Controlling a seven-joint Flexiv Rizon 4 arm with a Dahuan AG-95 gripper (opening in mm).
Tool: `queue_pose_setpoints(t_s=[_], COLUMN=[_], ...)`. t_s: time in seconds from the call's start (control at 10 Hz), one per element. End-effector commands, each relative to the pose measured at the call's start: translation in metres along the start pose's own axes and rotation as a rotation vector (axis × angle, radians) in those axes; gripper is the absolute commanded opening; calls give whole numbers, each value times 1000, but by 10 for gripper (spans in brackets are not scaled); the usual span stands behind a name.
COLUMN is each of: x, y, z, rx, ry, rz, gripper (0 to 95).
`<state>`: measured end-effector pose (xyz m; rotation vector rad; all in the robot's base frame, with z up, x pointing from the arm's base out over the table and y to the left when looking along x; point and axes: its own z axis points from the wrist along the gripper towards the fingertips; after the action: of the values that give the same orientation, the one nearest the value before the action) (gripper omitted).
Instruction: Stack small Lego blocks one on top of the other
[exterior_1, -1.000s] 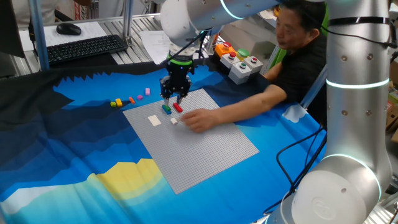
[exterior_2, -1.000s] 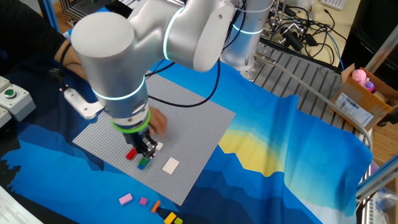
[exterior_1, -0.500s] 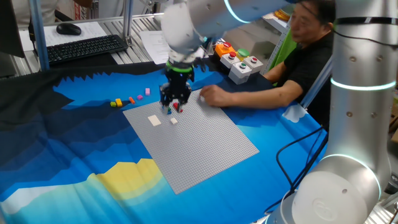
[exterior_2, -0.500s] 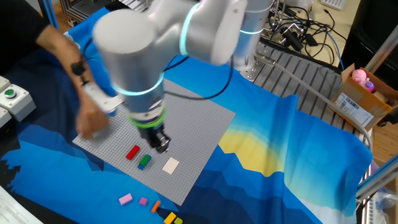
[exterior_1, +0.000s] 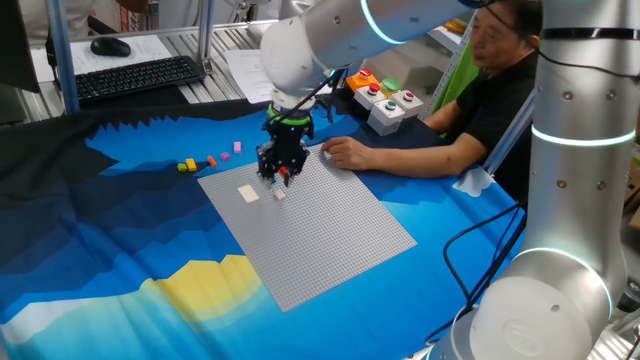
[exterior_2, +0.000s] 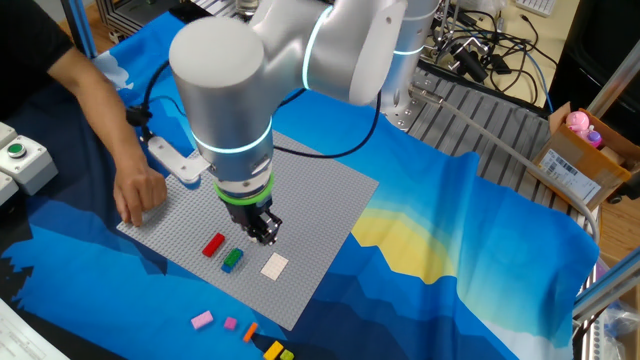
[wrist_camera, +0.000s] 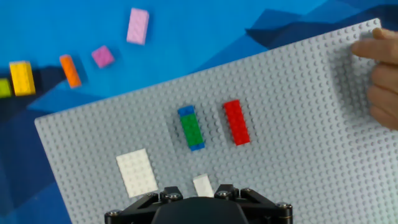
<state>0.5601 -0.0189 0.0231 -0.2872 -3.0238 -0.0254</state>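
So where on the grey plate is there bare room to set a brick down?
The baseplate is bare across its whole near half, toward the yellow cloth patch. It is crowded at the far corner: the red brick, green brick, two white bricks and the end effector. The man's hand rests on the far edge.
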Motion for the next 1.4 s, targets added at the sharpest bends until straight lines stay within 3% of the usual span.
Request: queue_pose_setpoints(t_s=[0.1, 1.1, 1.2, 1.3, 1.4], x=[2, 3, 2, 2, 2], y=[0, -3, -4, -4, -4], z=[2, 17, 18, 18, 19], rx=[14, 37, 37, 36, 35], ry=[-3, -18, -18, -18, -19], rz=[-24, -88, -93, -96, -98], gripper=[380, 380, 190, 190, 0])
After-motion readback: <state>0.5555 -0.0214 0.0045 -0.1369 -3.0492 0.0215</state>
